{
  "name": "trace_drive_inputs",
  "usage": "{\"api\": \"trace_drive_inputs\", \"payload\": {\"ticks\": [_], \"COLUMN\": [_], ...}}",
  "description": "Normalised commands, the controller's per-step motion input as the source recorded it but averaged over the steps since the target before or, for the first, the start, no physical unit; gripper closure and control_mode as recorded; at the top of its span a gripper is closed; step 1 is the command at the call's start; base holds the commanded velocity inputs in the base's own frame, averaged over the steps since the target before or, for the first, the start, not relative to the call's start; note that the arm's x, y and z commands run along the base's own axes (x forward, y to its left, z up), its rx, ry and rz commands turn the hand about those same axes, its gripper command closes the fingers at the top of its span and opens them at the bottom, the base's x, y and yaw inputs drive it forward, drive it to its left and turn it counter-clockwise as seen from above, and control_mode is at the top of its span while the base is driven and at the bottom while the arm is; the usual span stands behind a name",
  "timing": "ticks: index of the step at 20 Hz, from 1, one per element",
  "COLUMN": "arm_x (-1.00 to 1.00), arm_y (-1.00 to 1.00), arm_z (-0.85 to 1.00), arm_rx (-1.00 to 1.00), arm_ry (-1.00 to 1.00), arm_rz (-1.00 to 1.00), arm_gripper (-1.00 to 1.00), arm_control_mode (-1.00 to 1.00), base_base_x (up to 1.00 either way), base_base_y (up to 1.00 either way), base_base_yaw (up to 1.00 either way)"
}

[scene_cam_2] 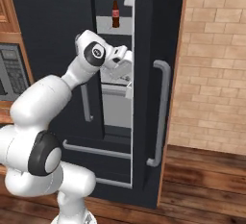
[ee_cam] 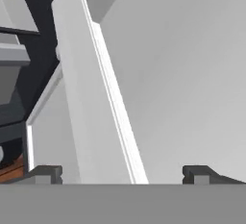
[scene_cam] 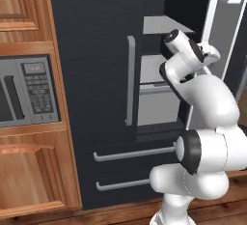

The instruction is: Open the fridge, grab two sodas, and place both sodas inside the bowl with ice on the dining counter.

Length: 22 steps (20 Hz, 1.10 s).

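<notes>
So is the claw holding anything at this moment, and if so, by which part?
Nothing is held. The claw is open, its fingertips spread wide on either side of the fridge door's pale inner edge, not closed on it.

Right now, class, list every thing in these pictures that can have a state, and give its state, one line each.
fridge: right door swung open, left door shut, both lower drawers shut.
bottle: upright on an upper shelf inside, untouched.
gripper: open, empty, close to the open door's inner side.
microwave: door shut.
</notes>
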Motion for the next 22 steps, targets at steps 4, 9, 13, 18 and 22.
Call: {"api": "trace_drive_inputs", "payload": {"ticks": [4,9,13,18,22], "arm_x": [0.00,0.00,-0.21,-0.34,-0.36], "arm_y": [-1.00,-1.00,-0.20,0.84,1.00], "arm_z": [0.00,0.00,0.00,-0.03,-0.05], "arm_rx": [0.01,0.01,0.06,0.03,0.00], "arm_ry": [0.00,0.00,-0.12,-0.12,-0.09], "arm_rz": [0.00,0.00,0.05,0.08,0.14], "arm_gripper": [-1.00,-1.00,-1.00,-1.00,-1.00], "arm_control_mode": [-1.00,-1.00,-1.00,-1.00,-1.00], "base_base_x": [0.00,0.00,0.00,0.00,0.00], "base_base_y": [0.00,0.00,0.00,0.00,0.00], "base_base_yaw": [0.00,0.00,0.00,0.00,0.00]}}
